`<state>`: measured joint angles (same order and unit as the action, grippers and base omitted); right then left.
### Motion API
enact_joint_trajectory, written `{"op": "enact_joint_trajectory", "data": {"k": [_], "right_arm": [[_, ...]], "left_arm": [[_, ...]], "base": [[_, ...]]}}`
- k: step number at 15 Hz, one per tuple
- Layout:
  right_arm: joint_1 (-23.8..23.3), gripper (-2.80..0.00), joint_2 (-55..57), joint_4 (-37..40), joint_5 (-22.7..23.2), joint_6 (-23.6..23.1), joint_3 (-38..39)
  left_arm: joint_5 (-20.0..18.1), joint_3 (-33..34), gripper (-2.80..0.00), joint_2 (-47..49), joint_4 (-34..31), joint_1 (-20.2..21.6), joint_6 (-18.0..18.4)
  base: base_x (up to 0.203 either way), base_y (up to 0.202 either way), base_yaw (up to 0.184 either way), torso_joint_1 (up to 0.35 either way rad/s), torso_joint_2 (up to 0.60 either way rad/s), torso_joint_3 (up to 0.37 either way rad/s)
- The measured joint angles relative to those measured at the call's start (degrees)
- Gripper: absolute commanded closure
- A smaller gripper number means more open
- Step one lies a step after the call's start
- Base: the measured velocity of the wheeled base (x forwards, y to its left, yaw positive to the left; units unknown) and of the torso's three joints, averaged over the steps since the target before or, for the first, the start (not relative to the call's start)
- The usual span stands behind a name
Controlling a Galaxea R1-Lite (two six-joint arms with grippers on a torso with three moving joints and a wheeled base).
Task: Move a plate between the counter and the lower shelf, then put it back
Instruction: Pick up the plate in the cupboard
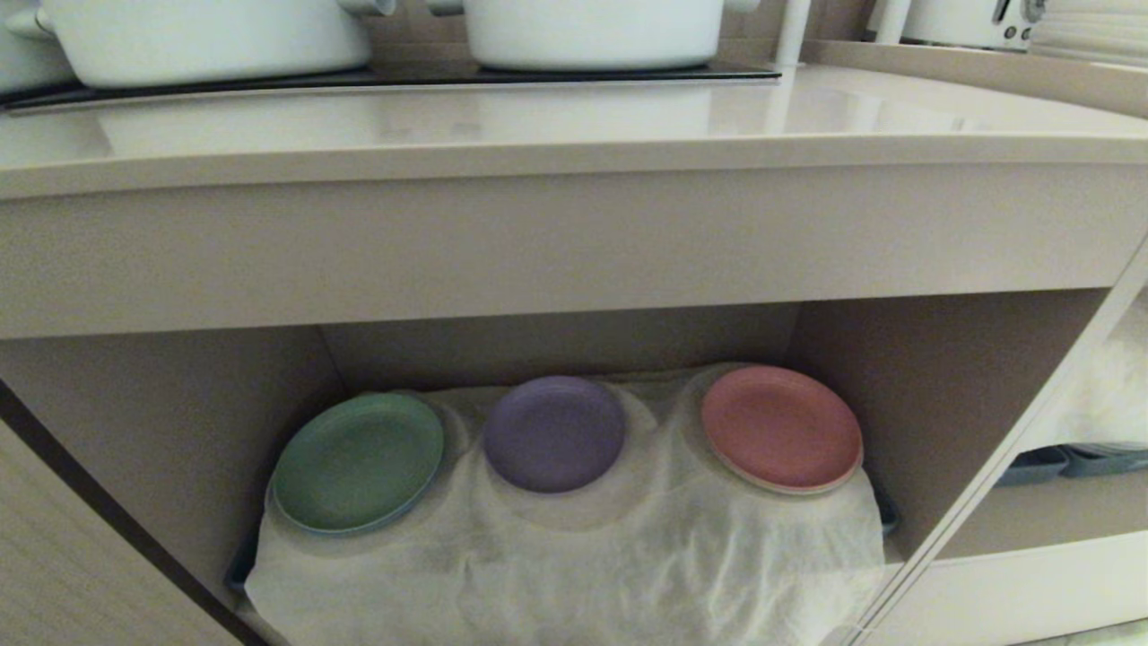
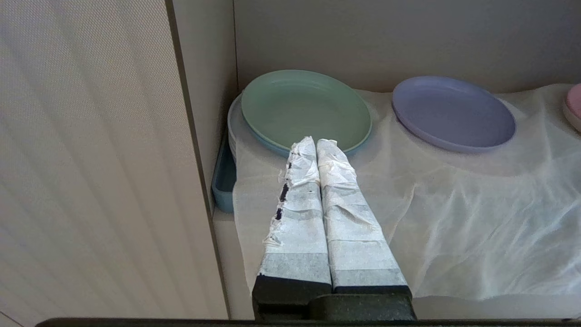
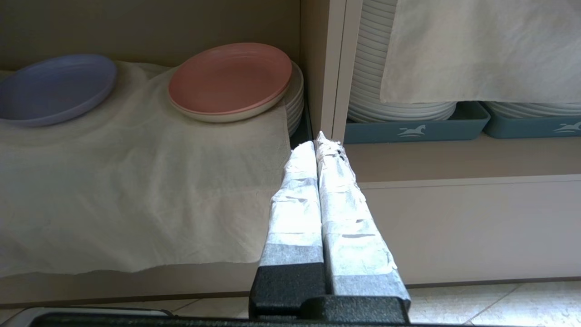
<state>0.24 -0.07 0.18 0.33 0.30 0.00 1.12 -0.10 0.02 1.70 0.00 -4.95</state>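
The lavender plate (image 1: pixel 554 432) lies flat on the white cloth in the lower shelf (image 1: pixel 933 395), between a green plate (image 1: pixel 359 462) and a pink-red plate (image 1: pixel 780 428). It also shows in the left wrist view as the plate (image 2: pixel 453 112) and in the right wrist view as the plate (image 3: pixel 54 87). Above the recess runs the beige counter (image 1: pixel 574 126). My left gripper (image 2: pixel 316 141) is shut and empty in front of the green plate (image 2: pixel 305 106). My right gripper (image 3: pixel 321 138) is shut and empty, low before the cabinet divider. Neither arm shows in the head view.
Two white pots (image 1: pixel 206 36) (image 1: pixel 592 31) stand on the black hob at the counter's back. The white cloth (image 1: pixel 574 565) hangs over the shelf's front edge. In the neighbouring bay sit blue trays (image 3: pixel 415 129) holding stacks of white plates (image 3: pixel 399 97).
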Motion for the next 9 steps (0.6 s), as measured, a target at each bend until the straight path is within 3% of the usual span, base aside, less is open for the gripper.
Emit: {"op": "enact_joint_trajectory", "data": {"k": [9], "right_arm": [[0.0, 0.00, 0.0, 0.0, 0.0, 0.0, 0.0]], "left_arm": [[0.1, 0.0, 0.00, 0.0, 0.0, 0.0, 0.0]], "base": [[0.000, 0.000, 0.000, 0.000, 0.00, 0.000]]}}
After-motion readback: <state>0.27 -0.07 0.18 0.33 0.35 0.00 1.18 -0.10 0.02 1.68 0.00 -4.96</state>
